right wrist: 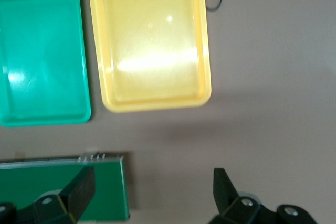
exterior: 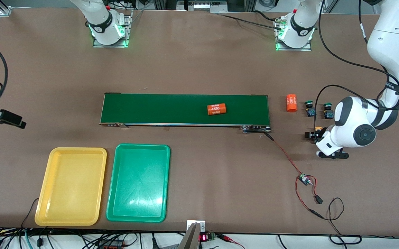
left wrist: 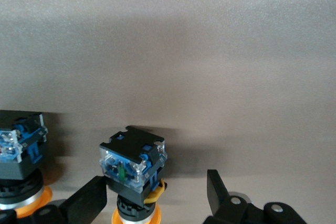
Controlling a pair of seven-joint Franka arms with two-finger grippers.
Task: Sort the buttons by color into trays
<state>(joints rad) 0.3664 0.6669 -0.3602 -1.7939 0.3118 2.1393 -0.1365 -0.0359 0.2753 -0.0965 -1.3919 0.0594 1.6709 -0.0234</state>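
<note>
My left gripper (exterior: 313, 136) (left wrist: 156, 184) is low at the left arm's end of the table, open around a yellow-capped button (exterior: 318, 129) (left wrist: 134, 163) that lies on its side. One finger (left wrist: 89, 198) touches its body; the other finger (left wrist: 216, 190) stands clear of it. A second yellow-capped button (left wrist: 18, 156) lies beside it. Two green-capped buttons (exterior: 309, 108) (exterior: 328, 110) sit farther from the front camera. The yellow tray (exterior: 76, 150) (right wrist: 157, 100) and green tray (exterior: 142, 146) (right wrist: 42, 119) lie side by side, both bare. My right gripper (right wrist: 152, 182) hangs open and holds nothing, high over the conveyor's end.
A long dark-green conveyor belt (exterior: 158, 109) (right wrist: 63, 187) crosses the middle of the table with an orange 4680 cylinder (exterior: 216, 109) on it. Another orange cylinder (exterior: 291, 103) stands beside the green-capped buttons. Red and black wires with a small board (exterior: 304, 179) trail from the belt's end.
</note>
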